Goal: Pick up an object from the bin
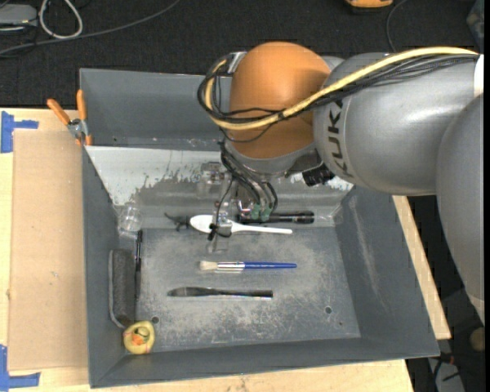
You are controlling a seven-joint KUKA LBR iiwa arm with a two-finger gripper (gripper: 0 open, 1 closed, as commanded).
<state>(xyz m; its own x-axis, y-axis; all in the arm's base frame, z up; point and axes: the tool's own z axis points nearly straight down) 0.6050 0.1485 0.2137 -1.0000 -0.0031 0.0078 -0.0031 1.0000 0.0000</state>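
Note:
My gripper (221,221) hangs low under the orange cover at the middle of the bin's back part. Its tip is right over the bowl end of a white plastic spoon (253,229), which lies flat with its handle pointing right. Just behind the spoon lies a black pen (290,217). In front of the spoon, a brush with a blue handle (249,265) lies crosswise. Whether the gripper touches the spoon I cannot tell.
A dark thin brush (220,293) lies nearer the front. Along the left wall lie a long black object (122,288) and a thin black stick (138,256), with a small yellow tape measure (139,337) in the front left corner. A clear plastic piece (129,216) sits back left.

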